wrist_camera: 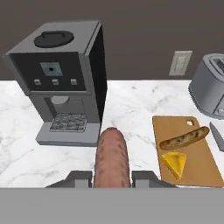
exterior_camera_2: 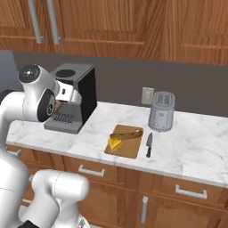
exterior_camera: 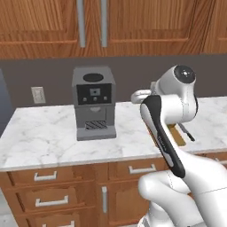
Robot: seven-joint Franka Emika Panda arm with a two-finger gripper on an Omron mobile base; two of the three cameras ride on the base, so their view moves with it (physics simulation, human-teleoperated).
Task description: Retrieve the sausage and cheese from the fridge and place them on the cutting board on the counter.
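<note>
**Sausage in hand, board off to the side**

The gripper [wrist_camera: 112,178] pinches the sausage [wrist_camera: 112,158] between its two fingers, holding it by one end so that the rest sticks out ahead of the hand; the grip looks firm enough for carrying. The hand hangs above the counter [wrist_camera: 131,105] in front of the coffee machine [wrist_camera: 65,74], short of where the sausage belongs.

The cutting board [exterior_camera_2: 129,144] lies flat on the marble between the coffee machine and the toaster [exterior_camera_2: 161,111], with a knife [exterior_camera_2: 149,145] just beside its right edge. The cheese [exterior_camera_2: 115,144] already sits on the board, near its front corner, and a longer golden-brown bread piece [exterior_camera_2: 127,133] lies across the board behind it. That leaves plenty of bare wood, mostly along the side nearest the knife.

Judging from this, half the job is done. The remaining move is to swing the hand sideways over the board and lower the sausage onto a free patch without nudging the cheese.
</note>
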